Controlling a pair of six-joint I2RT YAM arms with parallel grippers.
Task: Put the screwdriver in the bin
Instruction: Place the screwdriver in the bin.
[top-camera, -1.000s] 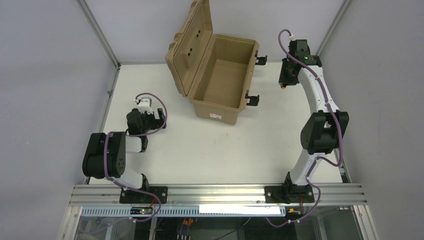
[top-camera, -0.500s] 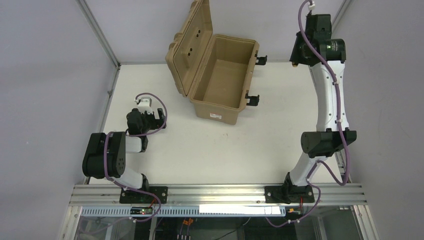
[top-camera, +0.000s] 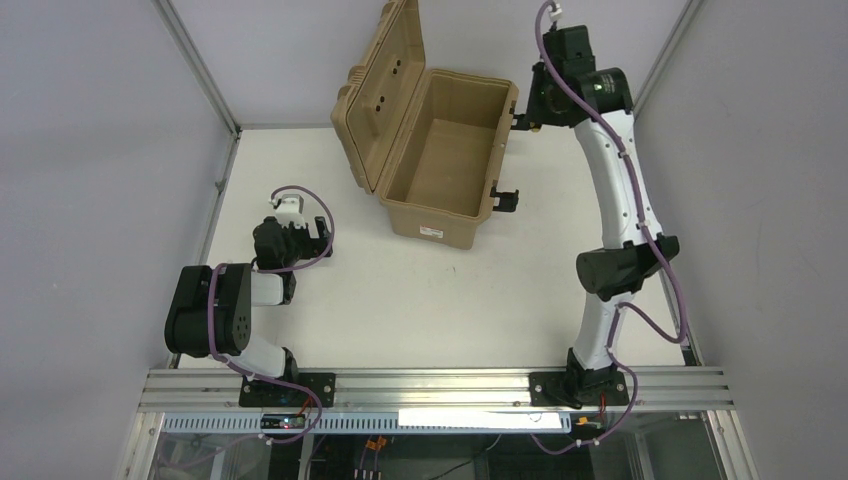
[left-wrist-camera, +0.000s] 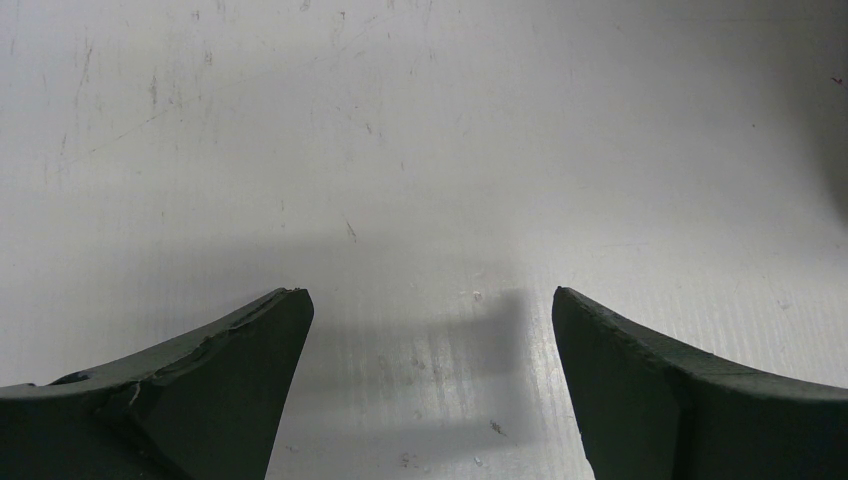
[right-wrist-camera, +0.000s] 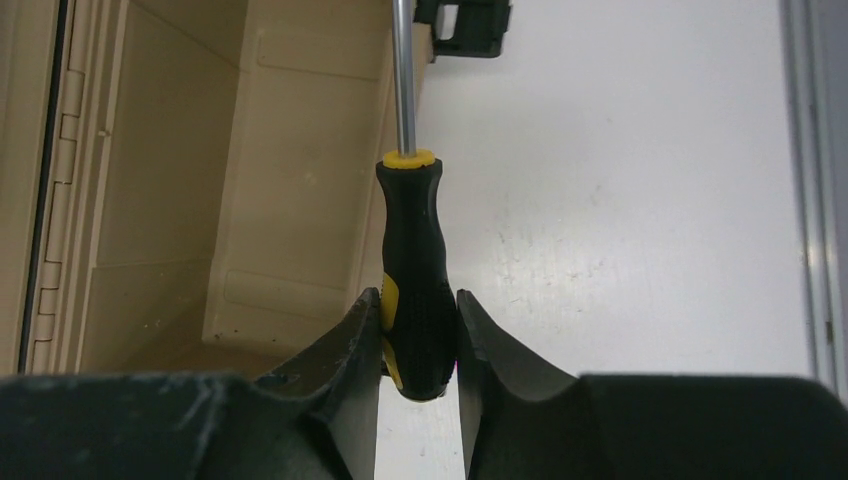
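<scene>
The bin (top-camera: 440, 165) is a tan hard case at the table's back middle, its ribbed lid (top-camera: 380, 90) open to the left; the inside looks empty. My right gripper (top-camera: 530, 105) is raised at the bin's right rim, shut on the screwdriver (right-wrist-camera: 415, 280). Its black and yellow handle is pinched between the fingers, and the metal shaft (right-wrist-camera: 403, 70) points away over the bin's right wall (right-wrist-camera: 330, 150). My left gripper (top-camera: 318, 235) rests low at the table's left, open and empty; in the left wrist view (left-wrist-camera: 430, 310) only bare table lies between its fingers.
Black latches (top-camera: 505, 198) stick out from the bin's right side; one (right-wrist-camera: 470, 25) shows near the shaft tip. Walls and metal frame posts (top-camera: 195, 65) close the table's sides and back. The white table (top-camera: 440, 300) lies between the arms.
My right arm has risen from the table at the back right and swung left with the screwdriver to the bin's right rim. The left arm has not moved.
</scene>
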